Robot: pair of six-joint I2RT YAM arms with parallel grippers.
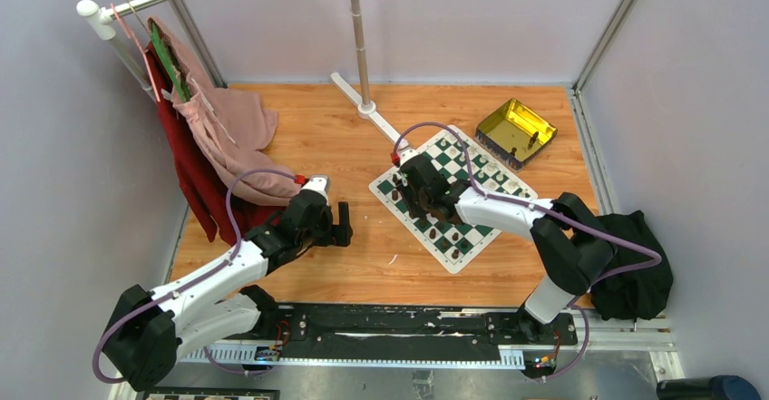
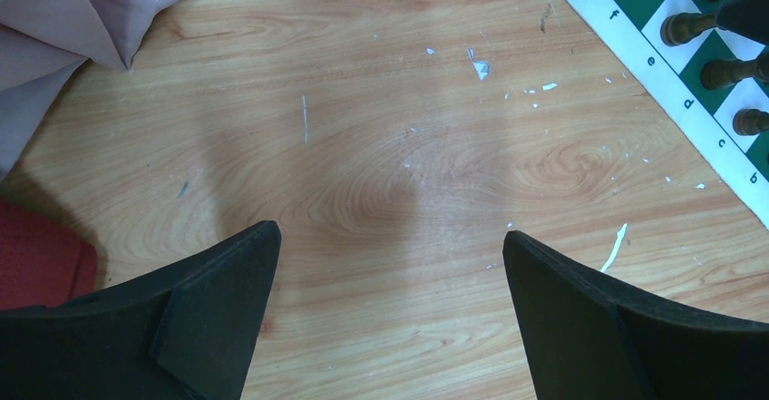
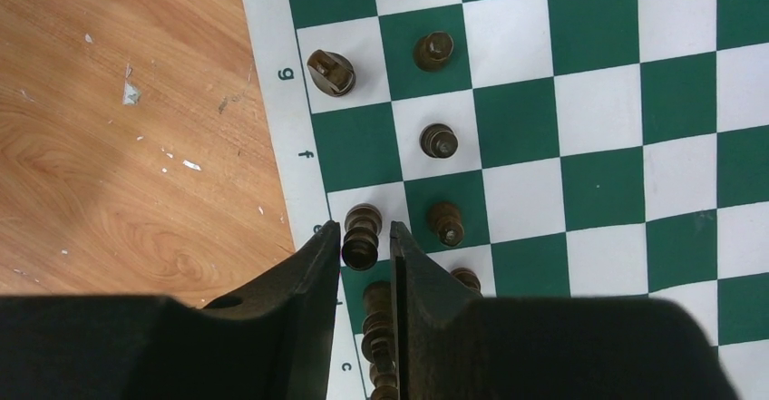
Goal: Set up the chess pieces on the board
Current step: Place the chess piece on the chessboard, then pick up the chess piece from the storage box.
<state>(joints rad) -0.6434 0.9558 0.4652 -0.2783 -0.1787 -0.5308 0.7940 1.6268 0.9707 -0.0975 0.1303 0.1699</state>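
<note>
The right gripper (image 3: 365,229) hangs over the board's (image 3: 598,110) lettered edge, its jaws narrow. A dark piece (image 3: 360,241) stands between them on the edge square just past the "f" mark. A sliver of white shows between that piece and one finger (image 3: 399,264), so it seems to be standing free rather than clamped.

To finish this placement cleanly, the jaws should part a little more and then rise straight up. A pawn (image 3: 446,223) stands just inward on the board and another dark piece (image 3: 376,323) is under the fingers, so any sideways drift could topple them. The left gripper (image 2: 390,237) is spread wide over bare wood off the board's lettered side, holding nothing.
</note>
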